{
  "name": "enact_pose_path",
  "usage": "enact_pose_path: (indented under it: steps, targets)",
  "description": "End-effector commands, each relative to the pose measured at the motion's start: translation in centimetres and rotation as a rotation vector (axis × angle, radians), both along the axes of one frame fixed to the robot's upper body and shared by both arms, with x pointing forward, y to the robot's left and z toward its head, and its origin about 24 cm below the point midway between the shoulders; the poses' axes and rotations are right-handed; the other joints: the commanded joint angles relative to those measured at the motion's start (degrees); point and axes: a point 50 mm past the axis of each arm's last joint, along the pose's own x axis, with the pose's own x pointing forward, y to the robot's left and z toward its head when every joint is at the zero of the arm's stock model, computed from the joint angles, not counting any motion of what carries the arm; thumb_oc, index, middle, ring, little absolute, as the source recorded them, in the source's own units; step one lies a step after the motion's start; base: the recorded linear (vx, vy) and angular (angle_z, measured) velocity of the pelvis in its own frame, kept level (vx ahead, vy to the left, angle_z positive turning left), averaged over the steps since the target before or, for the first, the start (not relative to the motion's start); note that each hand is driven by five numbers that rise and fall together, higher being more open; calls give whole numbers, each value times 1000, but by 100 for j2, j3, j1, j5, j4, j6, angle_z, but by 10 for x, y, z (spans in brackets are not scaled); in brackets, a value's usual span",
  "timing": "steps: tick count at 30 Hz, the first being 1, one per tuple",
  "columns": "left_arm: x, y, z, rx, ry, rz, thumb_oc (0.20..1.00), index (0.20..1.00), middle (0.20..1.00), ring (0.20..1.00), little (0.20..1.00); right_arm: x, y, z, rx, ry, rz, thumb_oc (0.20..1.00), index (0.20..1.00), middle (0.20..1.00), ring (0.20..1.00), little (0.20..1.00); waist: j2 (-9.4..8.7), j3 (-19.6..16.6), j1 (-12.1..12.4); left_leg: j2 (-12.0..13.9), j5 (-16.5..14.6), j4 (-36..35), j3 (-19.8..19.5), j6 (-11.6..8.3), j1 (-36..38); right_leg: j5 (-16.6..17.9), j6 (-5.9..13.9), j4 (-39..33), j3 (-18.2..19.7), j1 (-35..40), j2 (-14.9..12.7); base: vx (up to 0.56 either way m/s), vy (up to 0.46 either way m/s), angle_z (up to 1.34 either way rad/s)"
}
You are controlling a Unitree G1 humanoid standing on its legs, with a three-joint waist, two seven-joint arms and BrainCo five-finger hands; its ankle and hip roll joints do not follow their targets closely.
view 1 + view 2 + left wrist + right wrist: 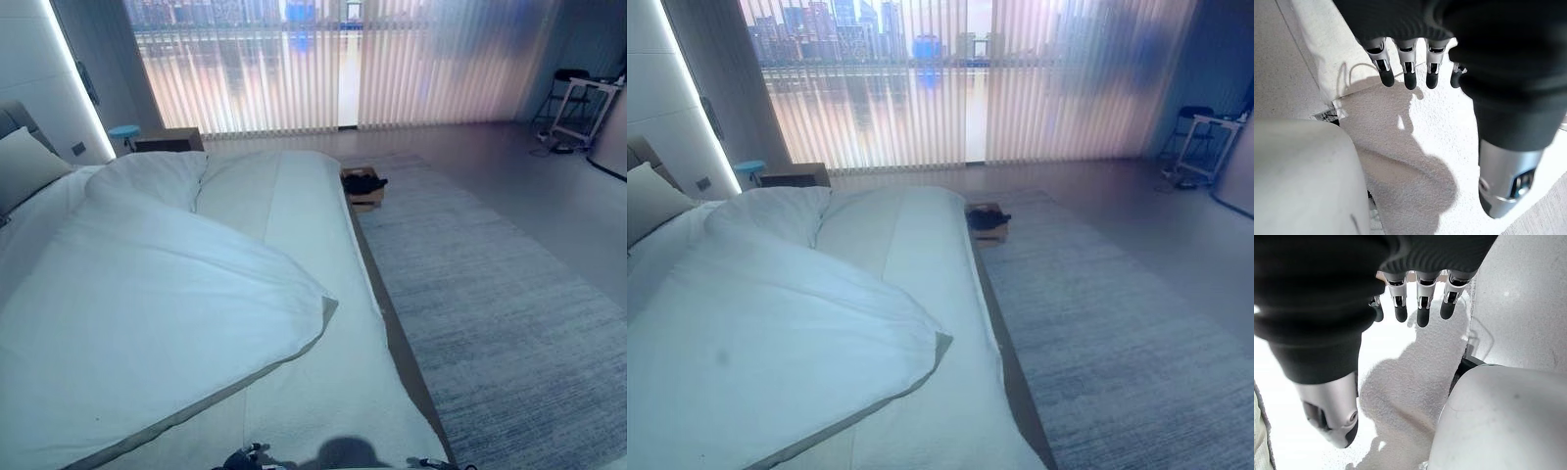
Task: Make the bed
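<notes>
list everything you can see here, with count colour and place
bed: 1, white sheet, left half of the scene
duvet: 1, white with a grey underside, bunched on the bed's left, near corner folded back
pillow: 1, grey-white, at the headboard, far left
nightstand: 1, dark, beyond the bed by the window
stool: 1, blue, left of the nightstand
box: 1, tan with a dark item on top, on the floor at the bed's far right corner
rug: 1, grey, right of the bed
blinds: vertical, pale, across the window
rack: 1, white, far right
left hand: open, over the white sheet
right hand: open, over the white sheet
</notes>
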Motion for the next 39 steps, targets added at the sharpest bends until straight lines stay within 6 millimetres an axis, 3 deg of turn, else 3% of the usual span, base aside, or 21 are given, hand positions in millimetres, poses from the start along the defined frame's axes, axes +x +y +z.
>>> enact_pose_path:
  steps: [1,7,28,32,33,36,37,38,39]
  targets:
    - [3,-20,-2,-52,24,-24,1000,1000,1000,1000,1000,4,22,-2,40,24,50,1000,1000,1000,1000,1000,-286,217,-33,-252,55,32,12,156,271,166,322,52,219,85,-249,0,0,0]
    - [13,-21,1,-53,-16,-34,1000,1000,1000,1000,1000,5,21,-2,37,22,52,1000,1000,1000,1000,1000,-295,245,-17,-253,59,32,-18,155,250,166,323,52,185,69,-245,0,0,0]
    - [9,-10,0,41,-32,-1,1000,1000,1000,1000,1000,15,30,0,67,-37,23,1000,1000,1000,1000,1000,-342,272,62,-270,13,32,-35,157,293,117,362,52,97,154,-277,0,0,0]
    - [9,-10,0,38,-39,14,1000,1000,1000,1000,1000,37,37,9,146,-134,-74,1000,1000,1000,1000,1000,-335,283,68,-280,9,32,-22,165,269,129,374,52,112,121,-293,0,8,0]
    - [8,-10,1,35,-46,22,1000,1000,1000,1000,1000,56,42,17,201,-212,-117,1000,1000,1000,1000,1000,-332,307,82,-289,16,32,-22,168,249,144,379,52,122,104,-298,0,0,0]
    - [9,-8,1,35,-58,48,1000,1000,1000,1000,1000,91,52,38,273,-357,-138,1000,1000,1000,1000,1000,-333,376,102,-299,36,32,-12,170,199,162,394,52,114,65,-312,-3,12,0]
    - [9,-8,1,35,-58,48,1000,1000,1000,1000,1000,90,52,38,273,-357,-138,1000,1000,1000,1000,1000,-333,377,101,-299,35,32,-12,170,200,162,394,52,114,66,-312,-30,31,1]
    - [11,-7,2,38,-67,61,1000,1000,1000,1000,1000,114,56,54,307,-448,-139,1000,1000,1000,1000,1000,-336,450,125,-306,55,32,-18,174,145,181,407,52,97,10,-328,-45,29,3]
    - [12,-7,2,39,-69,66,1000,1000,1000,1000,1000,122,59,60,319,-477,-137,1000,1000,1000,1000,1000,-340,486,148,-307,63,32,-20,177,115,193,413,52,90,-22,-340,-45,29,5]
